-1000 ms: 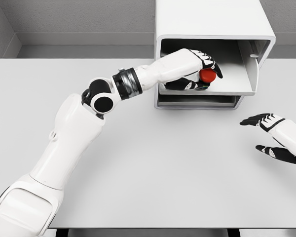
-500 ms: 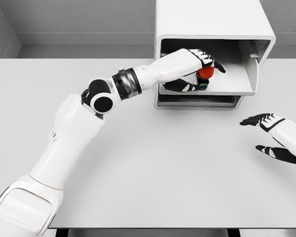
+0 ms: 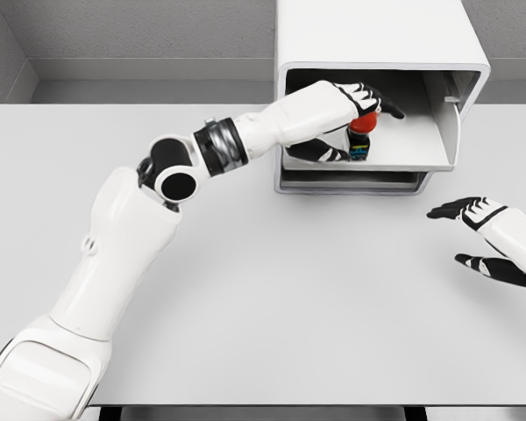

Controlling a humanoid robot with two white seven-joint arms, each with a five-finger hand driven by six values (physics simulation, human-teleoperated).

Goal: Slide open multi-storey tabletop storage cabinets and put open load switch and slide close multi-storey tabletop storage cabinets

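Single head view looks down forward over the table (image 3: 272, 307), fairly near.

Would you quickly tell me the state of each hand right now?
Left hand: open, fingers spread above the load switch in the drawer.
Right hand: open, holding nothing.

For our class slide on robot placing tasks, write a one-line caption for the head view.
Left hand opens over the red-topped load switch standing in the open cabinet drawer; right hand hovers open.
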